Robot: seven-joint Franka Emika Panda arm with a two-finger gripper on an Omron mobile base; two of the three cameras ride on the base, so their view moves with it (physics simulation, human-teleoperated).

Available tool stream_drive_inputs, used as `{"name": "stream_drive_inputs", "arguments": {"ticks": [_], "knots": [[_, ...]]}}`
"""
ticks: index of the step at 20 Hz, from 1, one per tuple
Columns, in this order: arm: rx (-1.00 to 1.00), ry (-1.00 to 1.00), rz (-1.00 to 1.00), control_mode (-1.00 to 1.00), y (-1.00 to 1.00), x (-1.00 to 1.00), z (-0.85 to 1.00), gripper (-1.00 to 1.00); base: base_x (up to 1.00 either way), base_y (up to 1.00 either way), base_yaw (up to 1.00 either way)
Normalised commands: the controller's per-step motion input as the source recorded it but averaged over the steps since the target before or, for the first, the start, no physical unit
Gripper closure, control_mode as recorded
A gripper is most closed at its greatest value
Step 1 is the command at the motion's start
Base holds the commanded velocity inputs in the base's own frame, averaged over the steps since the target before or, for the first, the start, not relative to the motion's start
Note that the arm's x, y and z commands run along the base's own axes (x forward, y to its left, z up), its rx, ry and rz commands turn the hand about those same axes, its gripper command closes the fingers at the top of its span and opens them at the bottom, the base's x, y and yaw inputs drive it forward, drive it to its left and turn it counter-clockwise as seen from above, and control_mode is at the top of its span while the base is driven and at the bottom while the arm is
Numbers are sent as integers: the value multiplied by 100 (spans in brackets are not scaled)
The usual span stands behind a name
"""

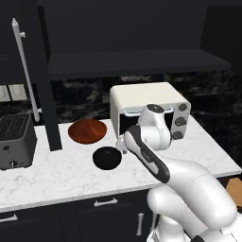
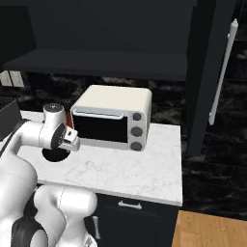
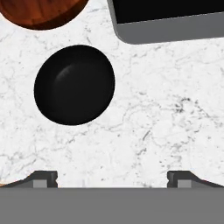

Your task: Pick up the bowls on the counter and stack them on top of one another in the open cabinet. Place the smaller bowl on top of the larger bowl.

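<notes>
On the white marble table [image 1: 56,177] sits the small black bowl [image 3: 74,84], rigid, glossy, likely slippery; brown bowl [image 1: 87,131] just behind; fingers [image 3: 43,178] spread wide, empty, hovering above; pinch its rim.

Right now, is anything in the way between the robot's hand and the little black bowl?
No, nothing visible is. In the hand view the gripper hangs open over bare counter, and the smaller bowl sits just ahead, apart from the larger bowl.

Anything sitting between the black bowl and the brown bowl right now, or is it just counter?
Just bare counter. In the left base view a narrow strip of white marble separates the smaller bowl from the larger bowl; the hand view shows the same gap with nothing in it.
</notes>
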Motion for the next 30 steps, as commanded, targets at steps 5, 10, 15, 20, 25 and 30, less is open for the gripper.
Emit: {"name": "stream_drive_inputs", "arguments": {"ticks": [5, 10, 15, 20, 25, 30], "knots": [[0, 8, 0, -100, 20, 33, -39, -100, 0, 0, 0], [0, 2, 0, -100, 20, 36, -23, -100, 0, 0, 0], [0, 4, 0, -100, 5, 31, -19, -100, 0, 0, 0], [0, 3, 0, -100, 1, 34, -22, -100, 0, 0, 0], [0, 7, 0, -100, 8, 37, -30, -100, 0, 0, 0], [0, 0, 0, -100, 13, 22, -29, -100, 0, 0, 0]]}}
